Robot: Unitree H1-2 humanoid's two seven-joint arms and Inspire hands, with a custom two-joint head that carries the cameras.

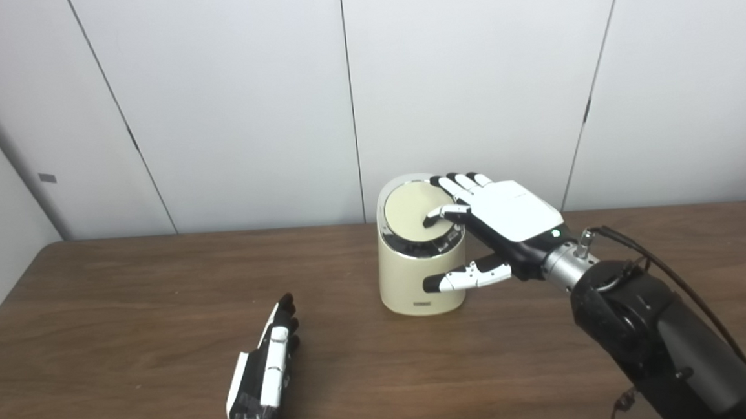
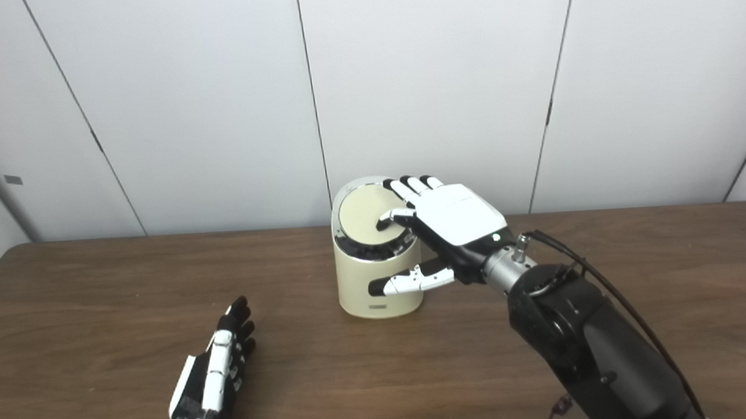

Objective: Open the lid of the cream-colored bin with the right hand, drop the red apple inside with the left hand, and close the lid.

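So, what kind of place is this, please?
Probably a robot test room or lab, not a home: plain white wall panels, a bare brown wooden table, and only a cream-colored cylindrical bin on it, with the right hand on its round lid.

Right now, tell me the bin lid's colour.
Cream lid with a shiny silver rim; left eye view.

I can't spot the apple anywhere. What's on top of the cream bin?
The right hand rests on the closed lid of the bin. The lid hides the inside.
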